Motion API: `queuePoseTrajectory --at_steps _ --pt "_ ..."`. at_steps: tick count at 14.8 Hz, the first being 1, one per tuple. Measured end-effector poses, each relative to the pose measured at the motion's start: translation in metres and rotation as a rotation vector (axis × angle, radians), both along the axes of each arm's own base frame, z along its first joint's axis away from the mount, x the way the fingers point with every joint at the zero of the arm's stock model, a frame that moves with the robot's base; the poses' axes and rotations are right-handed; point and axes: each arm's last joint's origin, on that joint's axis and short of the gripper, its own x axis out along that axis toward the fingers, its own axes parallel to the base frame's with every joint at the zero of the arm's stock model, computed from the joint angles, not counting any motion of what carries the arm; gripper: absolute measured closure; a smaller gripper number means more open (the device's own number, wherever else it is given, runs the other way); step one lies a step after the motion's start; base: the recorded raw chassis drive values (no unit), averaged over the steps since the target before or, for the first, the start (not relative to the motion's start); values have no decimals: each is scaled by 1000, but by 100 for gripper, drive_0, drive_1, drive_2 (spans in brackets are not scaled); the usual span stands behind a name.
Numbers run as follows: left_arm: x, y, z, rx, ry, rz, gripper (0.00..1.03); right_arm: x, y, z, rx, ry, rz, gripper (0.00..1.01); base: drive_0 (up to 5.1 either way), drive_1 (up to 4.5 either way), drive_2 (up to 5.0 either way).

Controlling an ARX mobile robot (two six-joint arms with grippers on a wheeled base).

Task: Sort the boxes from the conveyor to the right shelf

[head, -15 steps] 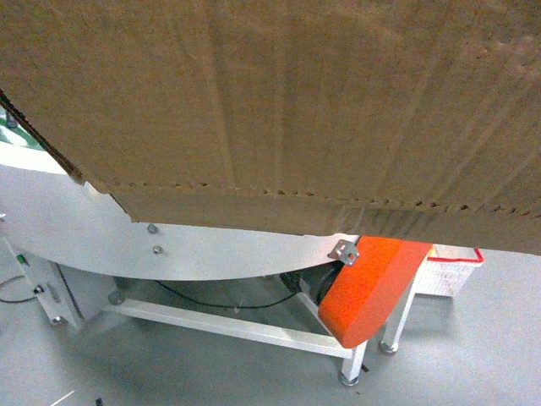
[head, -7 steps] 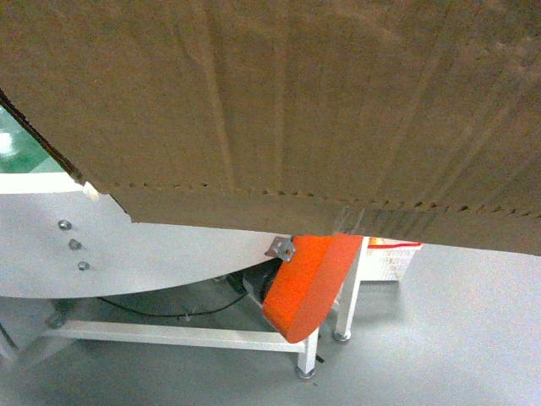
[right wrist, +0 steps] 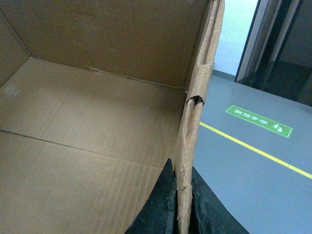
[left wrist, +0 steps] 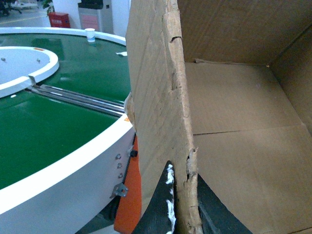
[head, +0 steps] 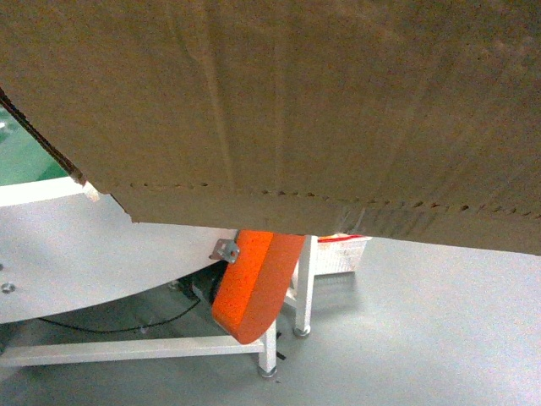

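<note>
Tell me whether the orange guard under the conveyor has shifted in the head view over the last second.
Yes. The orange guard has slid left in the picture while the cardboard box fills the same part, so the robot's view is probably swinging right.

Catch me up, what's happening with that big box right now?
Both arms hold the cardboard box up, clear of the conveyor. The left end effector pinches one torn side wall and the right end effector pinches the opposite wall. The box is open-topped and empty, and it fills most of the head view. No shelf is visible in any view.
</note>
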Motion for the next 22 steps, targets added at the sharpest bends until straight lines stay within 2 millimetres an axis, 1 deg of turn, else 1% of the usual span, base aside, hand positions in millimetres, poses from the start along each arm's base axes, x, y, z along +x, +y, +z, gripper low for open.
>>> queuePoseTrajectory --at_steps 22 --pt "0 0 0 0 0 0 101 0 0 0 0 0 0 98 -161 -161 -161"
